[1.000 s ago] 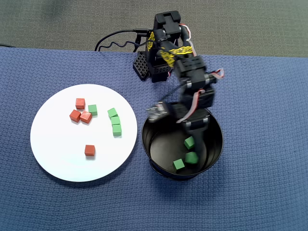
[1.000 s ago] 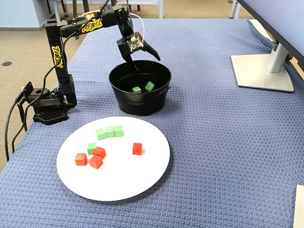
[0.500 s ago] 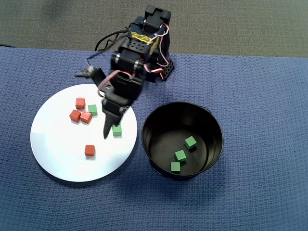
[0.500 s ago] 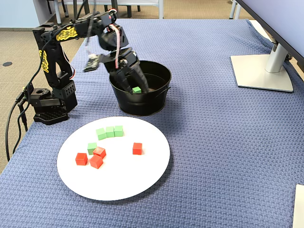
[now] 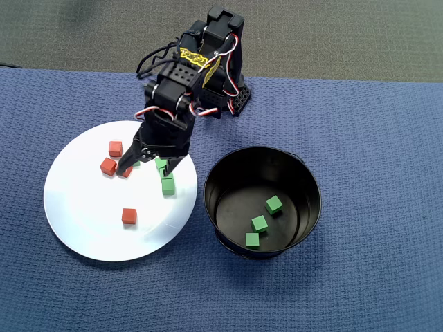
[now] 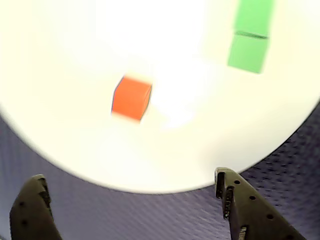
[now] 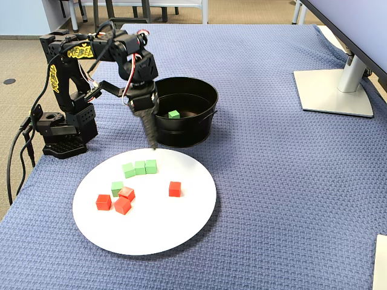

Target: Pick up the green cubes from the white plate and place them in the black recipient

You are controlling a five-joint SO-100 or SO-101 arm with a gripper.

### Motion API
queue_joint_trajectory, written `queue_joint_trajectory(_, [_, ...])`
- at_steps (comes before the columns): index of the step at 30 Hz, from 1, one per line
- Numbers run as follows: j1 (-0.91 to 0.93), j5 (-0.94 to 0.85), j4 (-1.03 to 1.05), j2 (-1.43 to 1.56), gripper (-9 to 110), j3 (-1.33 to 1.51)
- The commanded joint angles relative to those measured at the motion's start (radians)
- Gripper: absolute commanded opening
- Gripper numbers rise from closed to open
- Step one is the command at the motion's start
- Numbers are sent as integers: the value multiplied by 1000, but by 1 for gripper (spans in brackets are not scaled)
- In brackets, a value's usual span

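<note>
The white plate (image 5: 83,221) lies left of the black pot (image 5: 208,195) in the overhead view. Three green cubes (image 5: 259,223) lie in the pot. On the plate, three green cubes (image 7: 139,167) stand in a row near its far edge and another green cube (image 7: 117,188) sits beside the red ones. My gripper (image 5: 145,169) is open and empty, hovering above the plate's far part and pointing down (image 7: 151,140). In the wrist view the fingers (image 6: 240,205) frame the plate's edge (image 6: 75,60), with two green cubes (image 6: 248,50) at the upper right.
Several red-orange cubes (image 5: 129,216) lie on the plate; one shows in the wrist view (image 6: 131,98). The arm's base (image 7: 60,133) stands behind the plate, left of the pot (image 7: 187,130). A monitor stand (image 7: 332,90) is at the far right. Blue cloth (image 5: 374,173) covers the table.
</note>
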Motion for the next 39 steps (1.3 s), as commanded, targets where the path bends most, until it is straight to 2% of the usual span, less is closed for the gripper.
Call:
queue_joint_trajectory(1, [3,278,-78,14,38,41])
queue_joint_trajectory(5, [-12,364,-241,20,39,184])
queue_joint_trajectory(9, [-38,385,-275,-3,43,209])
queue_joint_trajectory(15, [-129,255,-272,-29,49,219])
queue_joint_trajectory(20, [-141,132,-264,-49,46,227])
queue_joint_trajectory(39, [-91,-6,-233,-94,47,299])
